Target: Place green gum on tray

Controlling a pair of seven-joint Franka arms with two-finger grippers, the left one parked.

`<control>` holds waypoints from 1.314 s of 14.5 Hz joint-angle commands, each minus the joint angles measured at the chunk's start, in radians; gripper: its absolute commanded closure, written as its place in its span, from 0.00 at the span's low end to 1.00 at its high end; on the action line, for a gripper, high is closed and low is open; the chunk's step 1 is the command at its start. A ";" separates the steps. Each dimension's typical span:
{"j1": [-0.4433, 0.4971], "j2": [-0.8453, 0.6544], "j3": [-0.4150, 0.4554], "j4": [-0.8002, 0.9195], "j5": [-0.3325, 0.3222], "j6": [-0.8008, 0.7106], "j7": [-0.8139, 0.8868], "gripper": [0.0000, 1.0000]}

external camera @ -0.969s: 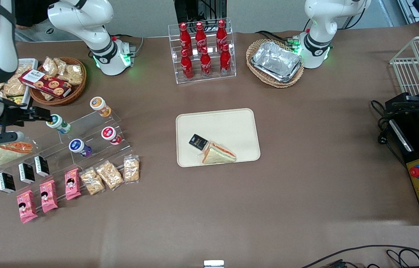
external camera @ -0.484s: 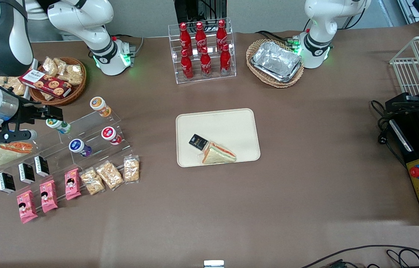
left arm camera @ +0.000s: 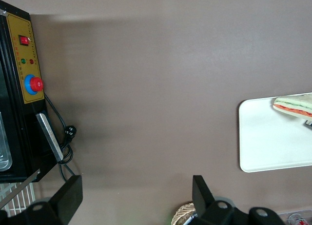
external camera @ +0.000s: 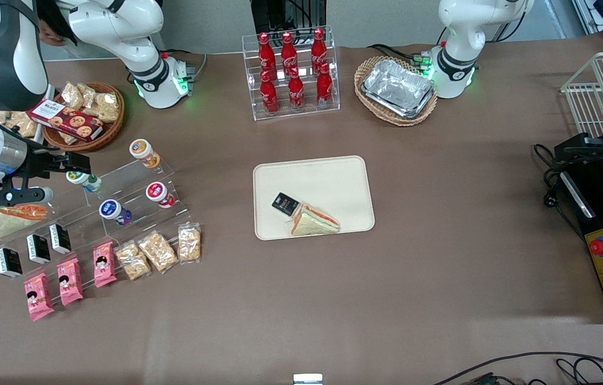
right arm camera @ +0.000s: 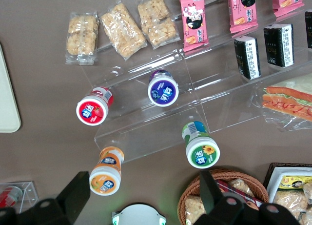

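The bench point(external camera: 440, 267) carries everything, and the biggest task piece on it is the tray point(external camera: 333, 176), which sits well away from the hand toward the parked arm's end, already holding a sandwich point(external camera: 314, 220) and a small black packet point(external camera: 285, 203). Closer in, directly under the hand, is the clear stepped display stand point(external camera: 135, 198) with four small bottles on its tiers.

The hand point(external camera: 74, 163) hovers above the stand with its fingers spread wide and nothing between them. The green gum point(right arm camera: 202, 148) stands on the stand's upper step just below the hand, nearer to one finger point(right arm camera: 210, 188) than centred in the gap. The orange-lidded bottle point(right arm camera: 107, 172) shares that step beside it, under the other finger; the purple bottle point(right arm camera: 163, 89) and red-lidded bottle point(right arm camera: 93, 109) sit one tier down.

Risks from here, as I judge them: the off-centre line-up could bring a finger down on the lid and tip the gum off its narrow step. The wide spread could also knock the orange-lidded neighbour. The round, smooth body may slip if gripped too high.
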State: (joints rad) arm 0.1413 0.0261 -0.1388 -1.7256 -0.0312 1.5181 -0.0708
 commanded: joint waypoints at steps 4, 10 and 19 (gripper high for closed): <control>-0.005 0.000 0.001 0.000 0.005 0.013 -0.001 0.00; -0.012 -0.061 -0.050 -0.002 0.002 0.022 -0.033 0.00; -0.014 -0.258 -0.137 -0.090 0.005 0.039 -0.040 0.00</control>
State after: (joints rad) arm 0.1255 -0.1958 -0.2732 -1.7436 -0.0317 1.5203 -0.1061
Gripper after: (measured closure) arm 0.000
